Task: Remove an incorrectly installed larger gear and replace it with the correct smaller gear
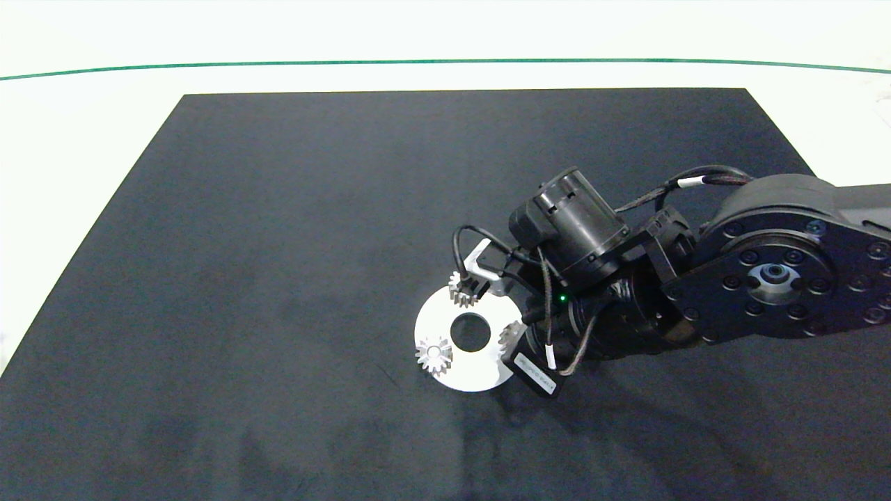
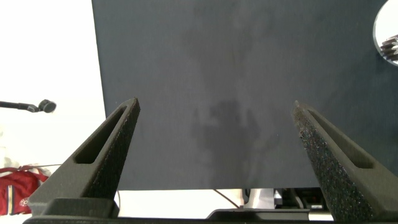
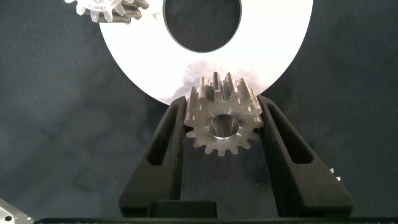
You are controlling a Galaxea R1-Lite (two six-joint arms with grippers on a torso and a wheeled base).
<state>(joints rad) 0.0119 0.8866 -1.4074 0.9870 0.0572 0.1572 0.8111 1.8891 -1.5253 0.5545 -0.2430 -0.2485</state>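
My right gripper (image 3: pixel 221 102) is shut on the smaller gear (image 3: pixel 221 127), a blunt-toothed silver gear held tilted over the near rim of the white ring plate (image 3: pixel 137 56). From above, this gear (image 1: pixel 459 289) sits at the plate's (image 1: pixel 473 372) far rim, beside the gripper's dark fingertips (image 1: pixel 474 283). Two more gears stand on the plate. One at the front left (image 1: pixel 433 355) looks star-toothed. The other (image 1: pixel 511 334) is half hidden under the right arm. I cannot tell which of them is the larger gear. My left gripper (image 2: pixel 214 124) hangs open over bare mat.
The plate lies on a large black mat (image 1: pixel 278 278) with a white table around it. The right arm (image 1: pixel 766 278) covers the mat to the right of the plate. A silver bracket (image 1: pixel 480 261) sits just behind the held gear. The plate's rim (image 2: pixel 387 25) shows in the left wrist view.
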